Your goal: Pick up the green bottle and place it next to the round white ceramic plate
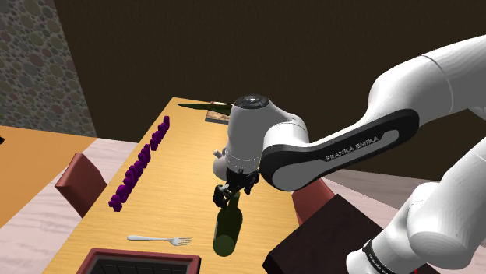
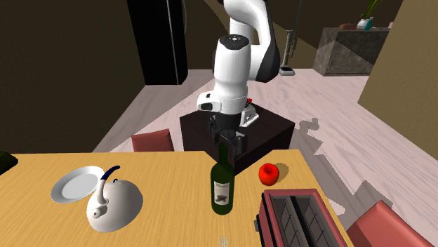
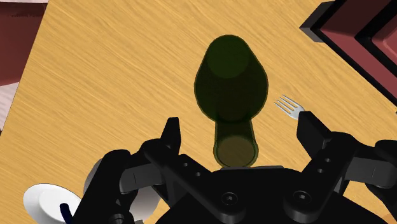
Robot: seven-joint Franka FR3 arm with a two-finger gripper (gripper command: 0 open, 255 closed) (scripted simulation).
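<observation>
Home dining room: wooden table (image 2: 168,181), red chairs (image 2: 152,140) (kettle (image 2: 116,205) and fork (image 1: 160,240))

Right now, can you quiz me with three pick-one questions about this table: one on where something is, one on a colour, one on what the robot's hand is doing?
1. Where is the red apple?
A) on the floor
B) on top of the bottle
C) on the table, at the second exterior view's right of the bottle

2. What colour is the white kettle's handle?
A) red
B) blue
C) yellow

3. What are the gripper's fingers doing?
A) standing open
B) shut on the bottle
C) shut on nothing

Answers:
1 C: the red apple sits on the table beside the upright green bottle.
2 B: the white kettle has a dark blue handle.
3 A: in the wrist view the gripper has its fingers apart, either side of the bottle's top, not touching it.
</observation>
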